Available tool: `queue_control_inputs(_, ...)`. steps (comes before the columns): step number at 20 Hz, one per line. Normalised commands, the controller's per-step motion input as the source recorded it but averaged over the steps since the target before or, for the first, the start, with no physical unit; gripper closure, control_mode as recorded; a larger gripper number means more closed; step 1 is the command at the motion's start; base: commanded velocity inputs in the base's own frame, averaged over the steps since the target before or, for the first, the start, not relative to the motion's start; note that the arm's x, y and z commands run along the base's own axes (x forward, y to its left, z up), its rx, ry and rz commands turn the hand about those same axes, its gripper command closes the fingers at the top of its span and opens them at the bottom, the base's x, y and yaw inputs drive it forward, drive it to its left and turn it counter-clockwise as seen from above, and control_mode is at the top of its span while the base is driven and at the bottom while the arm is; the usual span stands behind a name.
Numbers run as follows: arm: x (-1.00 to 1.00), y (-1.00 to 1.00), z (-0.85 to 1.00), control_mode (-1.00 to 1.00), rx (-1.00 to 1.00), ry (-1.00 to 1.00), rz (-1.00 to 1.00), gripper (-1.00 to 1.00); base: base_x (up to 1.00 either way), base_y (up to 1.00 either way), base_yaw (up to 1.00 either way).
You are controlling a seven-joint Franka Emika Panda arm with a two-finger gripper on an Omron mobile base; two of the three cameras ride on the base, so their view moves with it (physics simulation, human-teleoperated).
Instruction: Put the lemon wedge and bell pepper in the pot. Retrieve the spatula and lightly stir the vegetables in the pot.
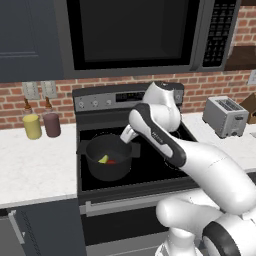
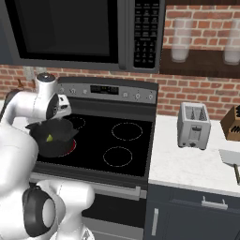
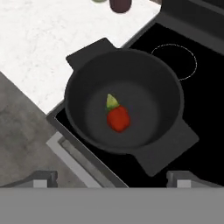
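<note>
Pincer (image 3: pixel 112 178) spread, empty above pot (image 3: pixel 83 74); lemon wedge (image 3: pixel 112 101), bell pepper (image 3: pixel 118 118) inside. Spatula (image 2: pixel 230 157) probably far right on worktop; swinging over could clip the toaster (image 2: pixel 193 125).

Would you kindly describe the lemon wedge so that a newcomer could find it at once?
Look at the black stove, then the dark grey pot on its front left burner. Inside lie two small pieces touching; the lemon wedge is the tiny yellow-green pointed one, unlike the rounded red bell pepper.
</note>
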Motion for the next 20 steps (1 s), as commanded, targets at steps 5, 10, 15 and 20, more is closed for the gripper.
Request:
queue_control_inputs(5,-0.76,-0.47,0.64,-1.0,0.0,0.06,-0.4,-1.0,0.0,0.0,0.0)
queue_control_inputs(10,-0.7,-0.56,0.6,-1.0,0.0,0.05,-0.36,-1.0,0.0,0.0,0.0)
queue_control_inputs(15,-0.47,-0.63,0.54,-1.0,0.0,0.0,-0.23,-1.0,0.0,0.0,0.0)
queue_control_inputs(20,-0.44,-0.36,0.39,-1.0,0.0,-0.1,-0.05,-1.0,0.0,0.0,0.0)
